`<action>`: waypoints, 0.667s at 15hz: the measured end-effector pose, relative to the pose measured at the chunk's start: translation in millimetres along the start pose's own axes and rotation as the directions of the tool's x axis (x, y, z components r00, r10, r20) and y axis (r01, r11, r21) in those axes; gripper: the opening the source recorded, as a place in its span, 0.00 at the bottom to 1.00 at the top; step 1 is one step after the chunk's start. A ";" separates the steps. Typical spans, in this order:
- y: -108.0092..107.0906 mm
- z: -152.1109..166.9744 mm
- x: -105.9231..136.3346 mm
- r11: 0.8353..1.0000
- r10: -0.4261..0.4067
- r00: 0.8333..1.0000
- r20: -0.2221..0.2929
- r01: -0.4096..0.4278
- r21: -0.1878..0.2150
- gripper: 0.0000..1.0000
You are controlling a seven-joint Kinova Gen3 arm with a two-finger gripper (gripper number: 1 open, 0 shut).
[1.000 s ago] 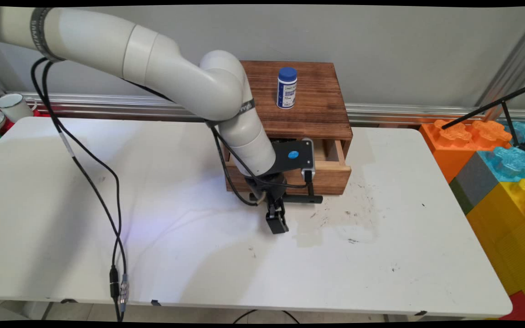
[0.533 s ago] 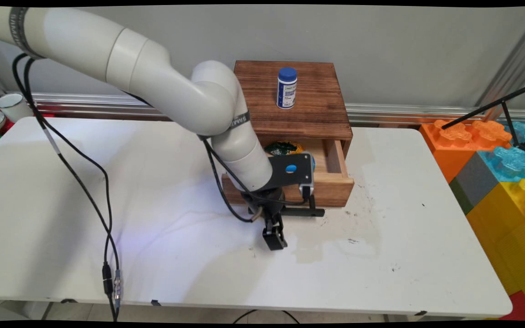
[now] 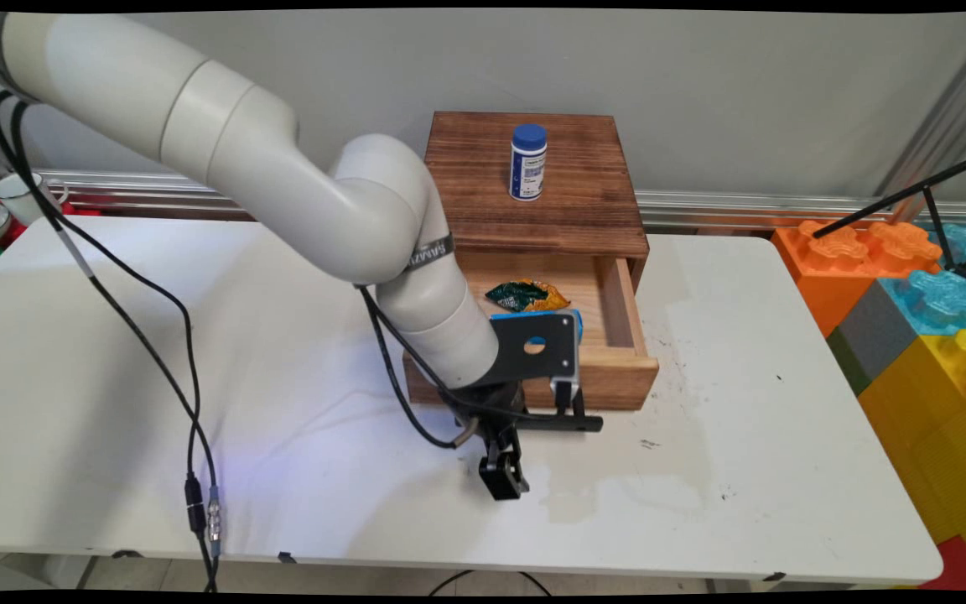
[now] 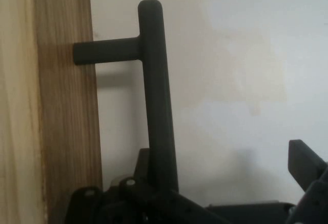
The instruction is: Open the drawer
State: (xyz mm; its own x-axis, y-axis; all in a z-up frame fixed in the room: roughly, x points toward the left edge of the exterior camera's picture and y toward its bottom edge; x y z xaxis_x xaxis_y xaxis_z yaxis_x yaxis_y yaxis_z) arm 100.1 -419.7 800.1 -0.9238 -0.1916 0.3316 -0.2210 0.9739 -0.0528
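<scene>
The gripper [image 3: 503,483] is seen low over the white table [image 3: 198,352], its fingers spread wide, with the black handle [image 4: 156,96] lying between them beside one finger. The wooden drawer [image 3: 617,373] is drawn out; a green-and-orange packet [image 3: 527,295] is seen inside. A blue-capped bottle [image 3: 527,162] is stood on the cabinet [image 3: 584,210].

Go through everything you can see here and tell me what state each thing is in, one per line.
Drawer: pulled open, inside showing.
Drawer handle: black bar, passing between the gripper's fingers.
Gripper: hooked around the handle; one finger stands well clear of the bar in the hand view.
Snack packet: crumpled, lying in the drawer.
Bottle: upright, blue cap on, on the wooden box.
Mug: upright, beyond the table's far left corner.
</scene>
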 end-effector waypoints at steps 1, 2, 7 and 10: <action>5.0 -0.2 0.7 1.000 0.002 1.000 -0.002 -0.002 -0.004 1.00; 9.9 -0.2 1.0 1.000 0.002 1.000 -0.004 -0.002 -0.007 1.00; 28.4 -0.3 3.3 1.000 0.004 1.000 -0.011 -0.005 -0.024 1.00; 37.2 -0.9 4.3 0.999 0.008 1.000 -0.015 -0.008 -0.033 1.00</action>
State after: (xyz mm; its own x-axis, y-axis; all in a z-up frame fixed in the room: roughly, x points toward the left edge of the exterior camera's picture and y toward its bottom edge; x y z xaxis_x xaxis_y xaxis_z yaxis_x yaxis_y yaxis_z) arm 88.3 -384.2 800.4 -0.9208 -0.1822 0.3448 -0.2028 0.9789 -0.0244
